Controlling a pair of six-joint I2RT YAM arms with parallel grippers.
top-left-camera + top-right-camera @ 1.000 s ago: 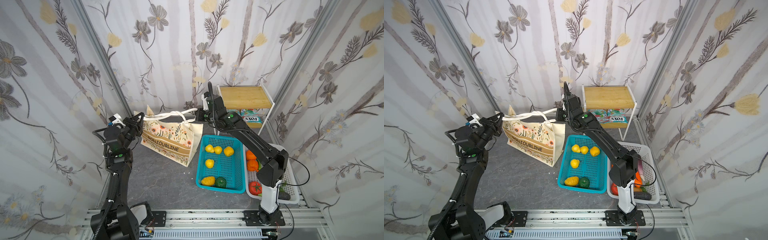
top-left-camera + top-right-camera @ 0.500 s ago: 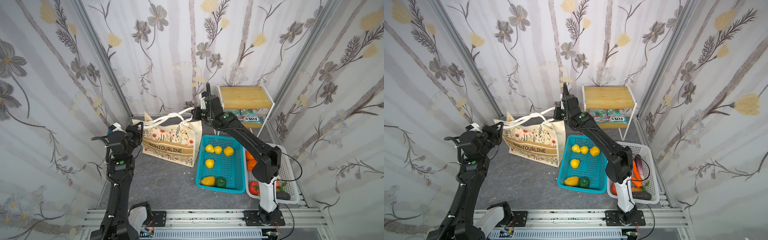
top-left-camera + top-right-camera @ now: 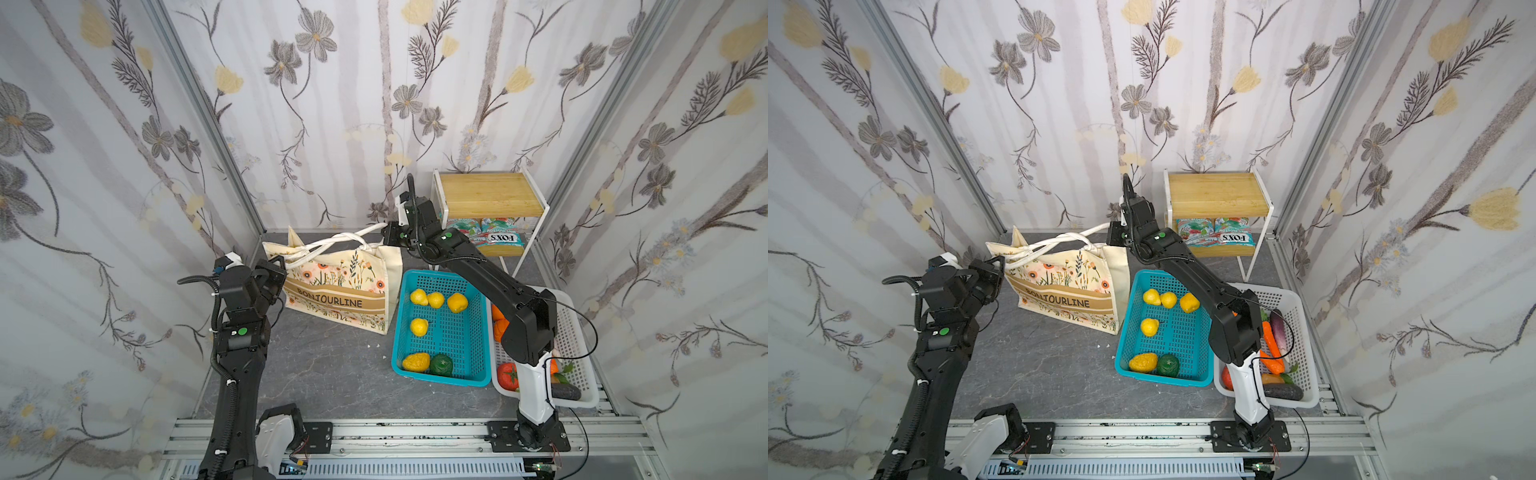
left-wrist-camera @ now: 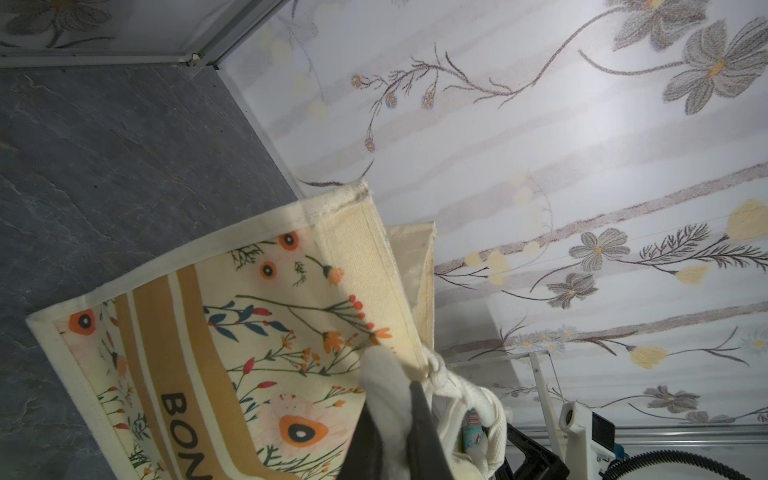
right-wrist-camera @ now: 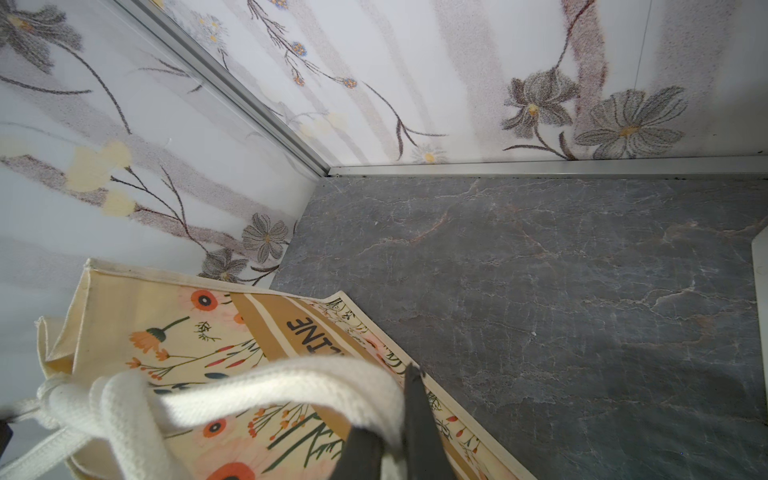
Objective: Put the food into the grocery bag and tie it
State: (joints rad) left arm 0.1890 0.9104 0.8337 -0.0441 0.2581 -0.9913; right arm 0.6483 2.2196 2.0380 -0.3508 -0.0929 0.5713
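Observation:
The grocery bag [image 3: 345, 291] [image 3: 1065, 293] stands at the back of the grey floor, its white rope handles [image 3: 344, 240] [image 3: 1068, 241] crossed in a knot over its mouth. My left gripper [image 3: 277, 266] [image 3: 994, 264] [image 4: 392, 382] is at the bag's left end, shut on one rope handle [image 4: 380, 374]. My right gripper [image 3: 388, 235] [image 3: 1112, 237] [image 5: 390, 411] is at the bag's right end, shut on the other rope handle [image 5: 270, 382]. A teal snack packet [image 4: 473, 428] shows inside the bag. A carrot [image 3: 1273, 349] and an eggplant [image 3: 1278, 328] lie in the white basket [image 3: 1304, 316].
A teal basket [image 3: 478, 316] with yellow fruit and a green one sits right of the bag. The right arm reaches over it. A small wooden shelf [image 3: 490, 195] with packets [image 3: 496, 235] underneath stands at the back right. Walls close in on three sides.
My left gripper has come down and toward the front with its handle. The right gripper has shifted slightly left. The bag has turned squarer and the handles now stretch between both grippers.

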